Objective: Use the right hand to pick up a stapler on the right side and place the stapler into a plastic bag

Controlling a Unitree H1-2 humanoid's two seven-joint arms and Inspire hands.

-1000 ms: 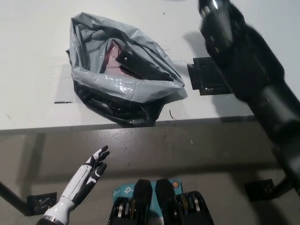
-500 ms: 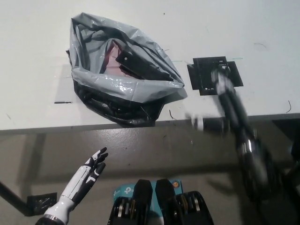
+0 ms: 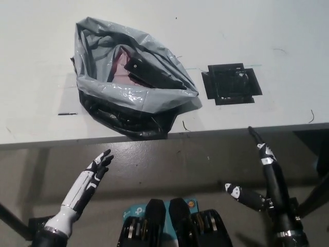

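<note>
The stapler (image 3: 154,76) lay inside the grey plastic bag (image 3: 134,95) on the white table (image 3: 288,41). It looked like a dark bar resting against the bag's inner wall, with its long axis running from far-left to near-right across the opening. The black right hand (image 3: 272,198) hung below the table's near edge at the lower right, its fingers spread apart and holding nothing. From there the stapler lay well away, up over the edge and off to the robot's left. A square of black tape (image 3: 231,84) sat on the table between the two, beside the bag. The white left hand (image 3: 95,172) rested low on the left under the bag, fingers also loosely apart and empty, and was somewhat the nearer hand. With the stapler in the bag, the placing looked done.
</note>
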